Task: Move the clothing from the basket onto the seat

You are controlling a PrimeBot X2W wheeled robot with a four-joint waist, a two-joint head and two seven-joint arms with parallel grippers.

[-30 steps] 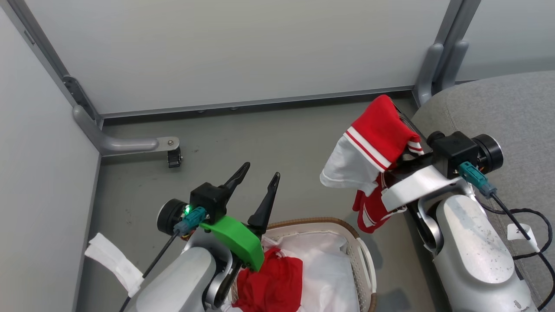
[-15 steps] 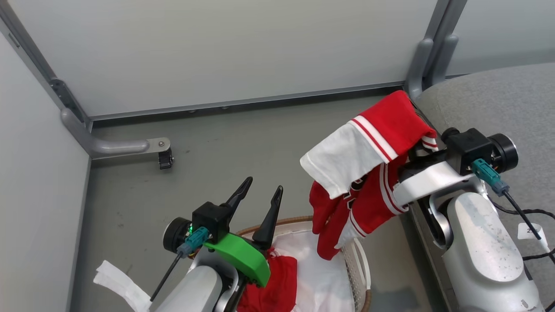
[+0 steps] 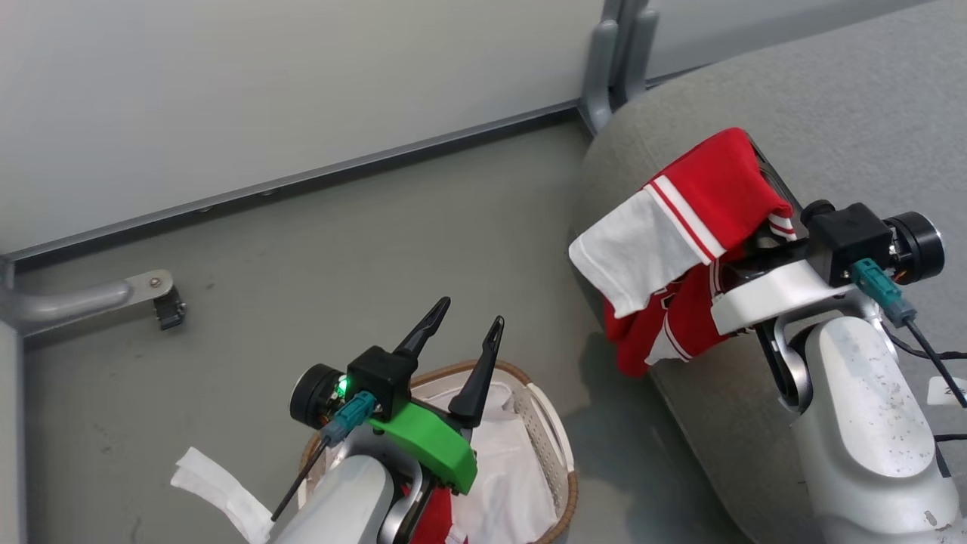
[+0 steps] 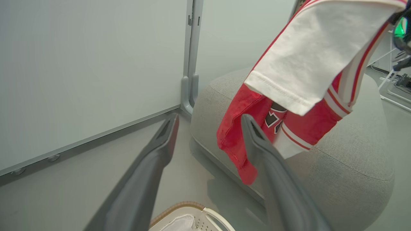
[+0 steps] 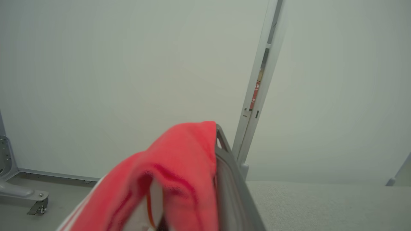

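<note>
A red and white jersey (image 3: 702, 196) with black lettering hangs draped over my right gripper (image 3: 755, 162), which is shut on it above the near edge of the grey seat (image 3: 831, 113). Its lower hem dangles beside the seat's rounded side (image 4: 353, 150). In the right wrist view the red cloth (image 5: 173, 173) covers only the left finger. My left gripper (image 3: 468, 313) stands open and holds nothing, above the far rim of the basket (image 3: 559, 446). Another red garment (image 3: 427, 525) lies in the basket on the white liner (image 3: 506, 468), mostly hidden by my left arm.
Pale wall panels close the back, joined by a grey metal post (image 3: 616, 53) at the seat's far corner. A metal foot with a castor (image 3: 159, 298) sticks out over the grey floor at the left. A white strip (image 3: 219, 487) hangs from my left arm.
The head camera has swung right, bringing more of the seat into view. My right gripper has carried the jersey from beside the basket to over the seat's edge. The left gripper stays open.
</note>
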